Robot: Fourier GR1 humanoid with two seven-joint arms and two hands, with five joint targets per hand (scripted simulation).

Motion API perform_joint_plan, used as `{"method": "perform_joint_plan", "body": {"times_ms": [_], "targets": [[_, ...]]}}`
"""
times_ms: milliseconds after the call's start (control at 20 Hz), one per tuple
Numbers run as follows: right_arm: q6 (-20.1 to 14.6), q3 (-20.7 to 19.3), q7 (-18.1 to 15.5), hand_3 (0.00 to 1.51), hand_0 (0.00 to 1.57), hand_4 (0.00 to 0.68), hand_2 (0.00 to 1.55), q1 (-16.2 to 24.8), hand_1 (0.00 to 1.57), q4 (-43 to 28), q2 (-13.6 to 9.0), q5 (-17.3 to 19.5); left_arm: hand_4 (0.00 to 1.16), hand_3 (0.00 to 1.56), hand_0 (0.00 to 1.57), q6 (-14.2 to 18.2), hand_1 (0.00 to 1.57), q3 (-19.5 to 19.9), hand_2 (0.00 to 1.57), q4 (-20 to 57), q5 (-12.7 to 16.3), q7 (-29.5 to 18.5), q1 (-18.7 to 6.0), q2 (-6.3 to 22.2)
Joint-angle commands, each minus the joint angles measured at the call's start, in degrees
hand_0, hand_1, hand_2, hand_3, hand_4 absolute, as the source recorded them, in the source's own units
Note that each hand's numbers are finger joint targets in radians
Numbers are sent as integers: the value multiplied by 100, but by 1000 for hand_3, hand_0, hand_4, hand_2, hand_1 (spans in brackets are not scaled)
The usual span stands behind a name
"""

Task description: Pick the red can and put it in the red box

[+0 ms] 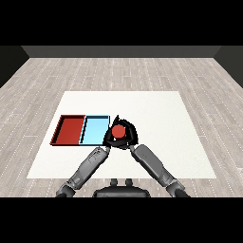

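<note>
White table [156,142] w/ red tray [70,129] at left, light blue tray [94,130] touching its right side. Right hand [129,137] is curled round the red can [118,131], held just right of the blue tray. Left hand [108,141] is close by the can; can't tell its fingers. To do it well: carry can left, clear over the blue tray, keep it upright, release only once inside red tray walls.

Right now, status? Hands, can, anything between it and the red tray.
Right robot hand curled round red can, right of both trays. Left robot hand close beside can, fingers unclear. Red tray holds nothing; light blue tray lies between.
</note>
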Motion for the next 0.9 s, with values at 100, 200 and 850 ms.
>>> {"method": "perform_joint_plan", "body": {"times_ms": [100,200,850], "targets": [[96,151,-564,1406,1530,522,1469,-404,1530,708,95,-617,758,682,905,456,905,-196,955,403,7,15,-414,-141],[178,7,-226,1400,1503,523,1452,-96,1503,139,94,-243,868,1384,1552,494,1552,-163,1479,-288,-256,714,-146,-139],[369,-101,-294,1398,1522,538,1458,-49,1522,89,94,-99,873,1382,1571,1115,1571,-474,1500,182,98,315,-419,-137]]}}
